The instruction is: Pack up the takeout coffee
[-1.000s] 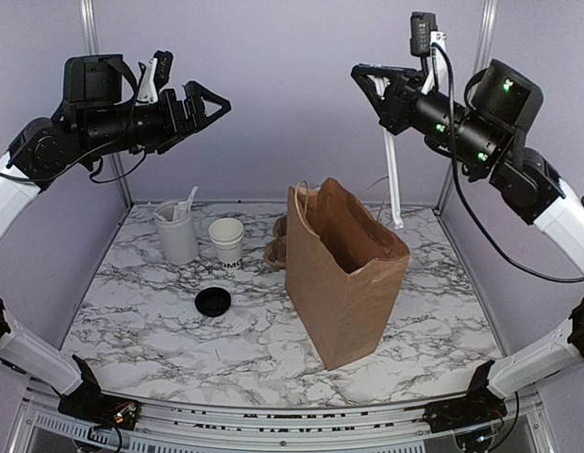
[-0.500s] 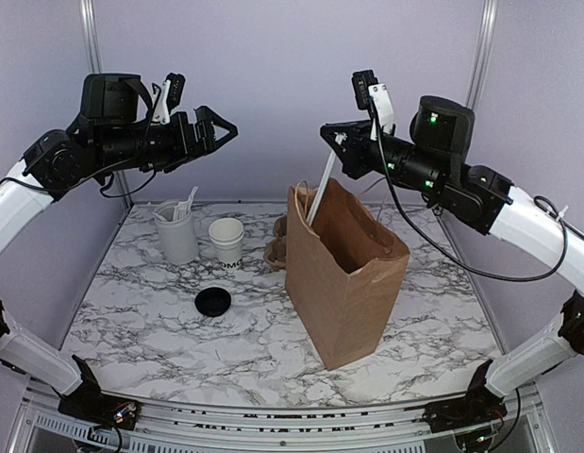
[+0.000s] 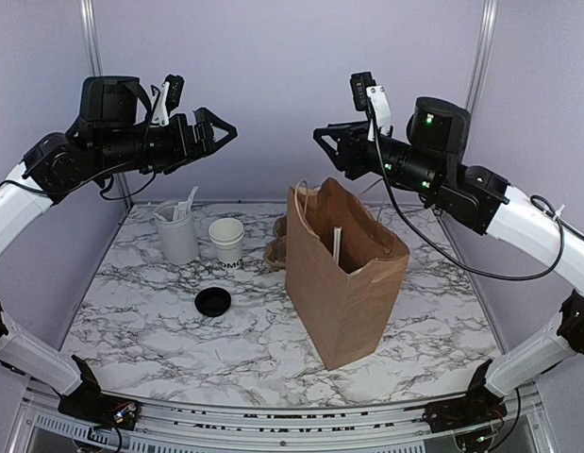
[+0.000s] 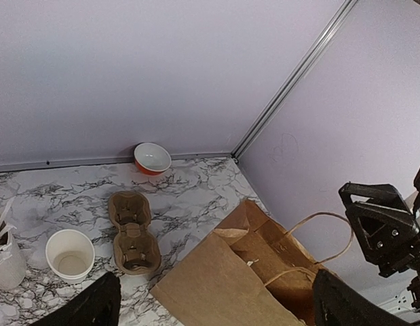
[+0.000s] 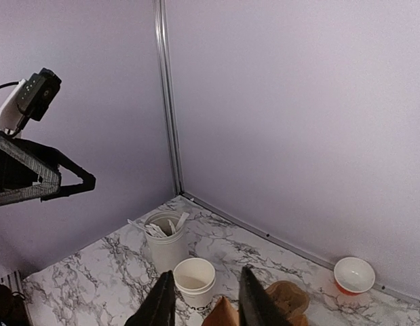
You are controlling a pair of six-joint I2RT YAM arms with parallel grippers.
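The takeout coffee cup (image 3: 226, 242) stands open-topped on the marble table, with dark lettering low on its side. Its black lid (image 3: 213, 302) lies apart in front of it. The cup also shows in the left wrist view (image 4: 70, 255) and the right wrist view (image 5: 195, 278). The brown paper bag (image 3: 343, 274) stands open at centre, a white stick-like piece (image 3: 337, 247) leaning inside. My left gripper (image 3: 216, 127) is open and empty, high above the cup. My right gripper (image 3: 322, 142) is open and empty, high above the bag's back left corner.
A tall white tumbler (image 3: 176, 231) with white cutlery stands left of the cup. The brown pulp carrier (image 4: 133, 233) lies behind the bag. A red bowl (image 4: 153, 158) sits by the back wall. Purple walls close three sides.
My right gripper swung left over the bag with a long white piece and let it go; the piece now stands inside the bag. My left arm shifted slightly right.
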